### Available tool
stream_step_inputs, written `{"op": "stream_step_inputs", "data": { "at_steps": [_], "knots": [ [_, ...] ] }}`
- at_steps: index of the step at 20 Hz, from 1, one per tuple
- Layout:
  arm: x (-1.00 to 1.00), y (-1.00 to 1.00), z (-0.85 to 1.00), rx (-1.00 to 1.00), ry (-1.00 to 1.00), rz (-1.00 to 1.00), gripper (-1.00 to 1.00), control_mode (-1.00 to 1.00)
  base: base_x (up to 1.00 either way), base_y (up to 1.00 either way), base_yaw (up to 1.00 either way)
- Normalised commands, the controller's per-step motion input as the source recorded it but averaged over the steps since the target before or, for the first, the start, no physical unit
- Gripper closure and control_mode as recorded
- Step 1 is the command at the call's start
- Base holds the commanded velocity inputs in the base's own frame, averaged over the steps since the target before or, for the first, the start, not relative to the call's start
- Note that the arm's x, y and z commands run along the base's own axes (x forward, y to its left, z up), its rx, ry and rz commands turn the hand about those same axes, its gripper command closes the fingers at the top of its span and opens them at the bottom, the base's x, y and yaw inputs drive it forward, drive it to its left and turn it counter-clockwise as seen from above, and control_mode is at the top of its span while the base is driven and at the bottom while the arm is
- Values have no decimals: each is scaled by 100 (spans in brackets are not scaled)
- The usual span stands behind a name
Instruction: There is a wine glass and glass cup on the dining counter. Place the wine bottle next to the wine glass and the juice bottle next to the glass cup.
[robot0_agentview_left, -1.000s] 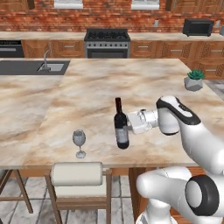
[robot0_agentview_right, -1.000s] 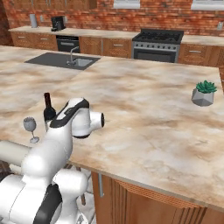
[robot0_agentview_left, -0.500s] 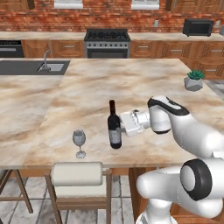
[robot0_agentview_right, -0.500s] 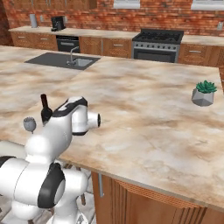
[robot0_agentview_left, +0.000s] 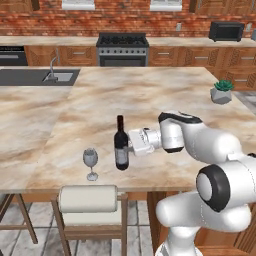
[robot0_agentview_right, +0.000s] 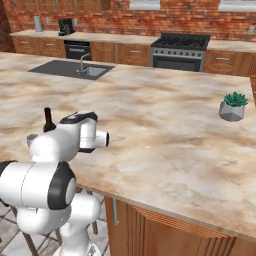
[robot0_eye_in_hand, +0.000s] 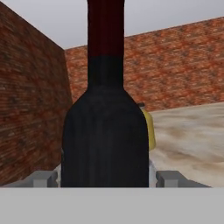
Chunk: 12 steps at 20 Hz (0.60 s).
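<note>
The gripper (robot0_agentview_left: 129, 148) is closed around the wine bottle (robot0_agentview_left: 120, 146), upright on the counter (robot0_agentview_left: 150, 95); wine glass (robot0_agentview_left: 90, 162) near beyond it. Placing step; next, release and retreat

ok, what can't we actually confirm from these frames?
- Wine bottle foot: left base view doesn't settle whether it rests on the dining counter.
- Gripper fingers: hand view shows them cut by the bottom edge, contact unclear.
- Wine glass: hidden behind the arm in right base view.
- Juice bottle: a yellow sliver behind the wine bottle in hand view.
- Glass cup: can't locate.
</note>
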Motion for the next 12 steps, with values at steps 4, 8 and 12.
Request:
{"op": "stream_step_inputs", "data": {
  "at_steps": [4, 8, 12],
  "knots": [
    [13, 28, -15, 3, 0, 0, 100, -100, 0, 0, 0],
    [13, 20, -19, 3, 0, 0, 100, -100, 0, 0, 0],
    [16, 17, -22, 4, 0, 0, 100, -100, 0, 0, 0]
  ]
}}
